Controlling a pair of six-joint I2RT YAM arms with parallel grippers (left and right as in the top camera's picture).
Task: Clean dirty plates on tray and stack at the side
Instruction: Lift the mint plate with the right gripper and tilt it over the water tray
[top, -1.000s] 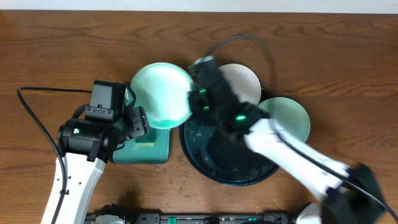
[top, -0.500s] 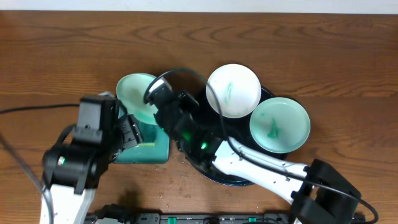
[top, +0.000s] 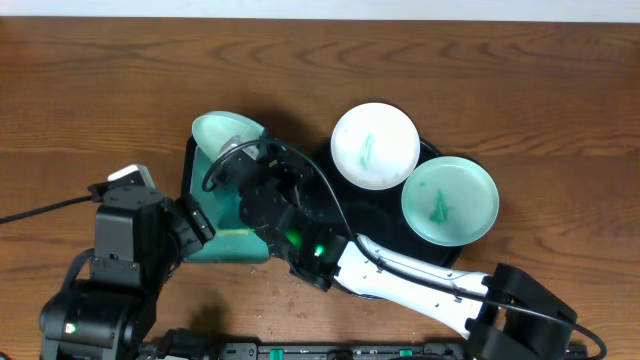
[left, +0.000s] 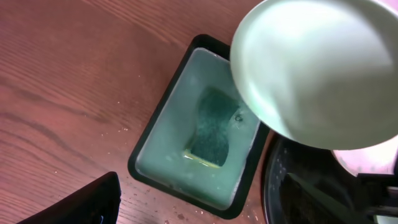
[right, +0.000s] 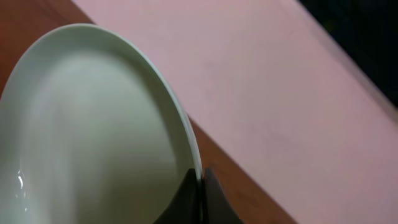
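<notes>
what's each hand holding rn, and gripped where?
Right hand pinches the pale mint-green plate at its rim, with the plate tilted. Left hand is open and holds nothing.

left arm (top: 120, 250): black housings, black cable | right arm (top: 400, 280): white link, green light, black cable

Bright even light, faint shadows, sharp overhead view, pink-tinted wrist views, close plate (right: 93, 124) blurred.

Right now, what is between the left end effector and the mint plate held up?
The small rectangular tray holding a sponge lies between the left end effector and mint plate, seen overhead.
</notes>
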